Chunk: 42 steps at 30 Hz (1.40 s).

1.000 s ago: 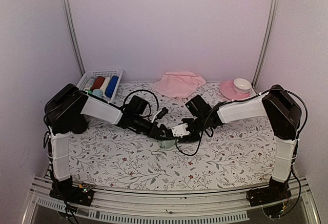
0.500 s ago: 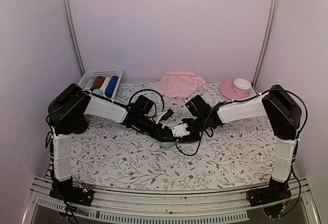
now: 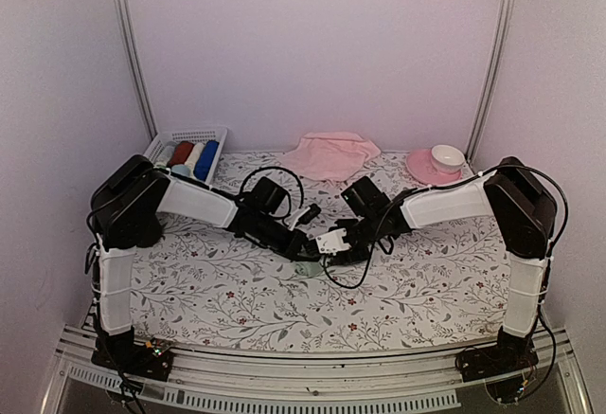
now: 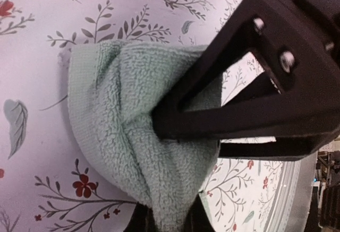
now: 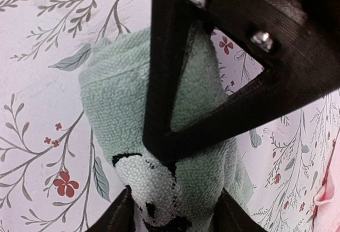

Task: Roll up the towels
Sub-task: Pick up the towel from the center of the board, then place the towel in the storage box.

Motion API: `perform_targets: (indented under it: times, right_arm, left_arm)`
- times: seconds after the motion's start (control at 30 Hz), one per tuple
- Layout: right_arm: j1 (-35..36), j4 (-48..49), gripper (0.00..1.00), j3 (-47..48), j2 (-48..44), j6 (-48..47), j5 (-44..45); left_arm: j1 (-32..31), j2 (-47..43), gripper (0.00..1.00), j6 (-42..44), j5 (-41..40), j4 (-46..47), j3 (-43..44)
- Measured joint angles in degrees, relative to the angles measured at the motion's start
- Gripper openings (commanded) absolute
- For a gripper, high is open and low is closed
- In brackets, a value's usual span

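- Mint towel (image 4: 122, 136) lay bunched at mid-table, between both grippers.
- Left gripper (image 4: 167, 218) had snapped from wide open to pinching the towel's fold.
- Right gripper (image 5: 170, 216) straddled the towel; a firm hold could not be confirmed.
- Likely a regrip mid-roll.

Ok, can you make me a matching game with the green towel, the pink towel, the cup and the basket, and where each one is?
1. mint green towel
2. pink towel
3. white cup
4. white basket

a. far left corner, rolled cloths inside
b. on the pink saucer, far right
c. in the middle, between black jaws
d. loose and crumpled at the far edge

Pairs: 1-c, 2-d, 3-b, 4-a.
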Motion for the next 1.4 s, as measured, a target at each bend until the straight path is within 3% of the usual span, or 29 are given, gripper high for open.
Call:
perform_targets:
  times: [0.1, 0.17, 0.2, 0.37, 0.6, 0.9, 1.17, 1.4]
  right_arm:
    - [0.20, -0.50, 0.74, -0.22, -0.63, 0.63, 0.94]
    - [0.35, -1.31, 0.97, -0.79, -1.95, 1.25, 1.38]
    - [0.33, -1.95, 0.99, -1.01, -2.91, 1.73, 1.53]
    - [-1.46, -4.55, 0.99, -1.53, -10.64, 3.96, 2.67]
    - [-5.88, -3.04, 0.99, -1.62, -19.65, 8.02, 2.75]
    - [-5.99, -0.85, 0.99, -3.02, -19.52, 11.08, 3.85]
    - [-5.38, -0.24, 0.99, -3.02, -17.03, 13.09, 3.80]
    - [-3.80, -0.22, 0.99, -3.02, -15.15, 13.35, 3.87]
  left_arm:
    - [-0.37, -0.74, 0.00, -0.20, -2.25, -0.13, -0.26]
    - [-0.94, -2.40, 0.00, -0.15, -5.14, -0.31, -1.11]
    - [-1.05, -3.58, 0.00, -0.09, -6.93, -0.63, -1.77]
    - [-0.20, -12.41, 0.00, 0.57, -15.96, -4.57, -4.72]
    - [6.05, -22.27, 0.00, 3.15, -28.68, -8.68, -4.57]
    - [22.84, -29.35, 0.00, 7.56, -41.42, -17.14, 0.11]
    - [34.16, -25.44, 0.00, 12.09, -44.48, -24.04, 13.18]
    - [35.95, -12.70, 0.00, 14.64, -45.29, -28.81, 20.20]
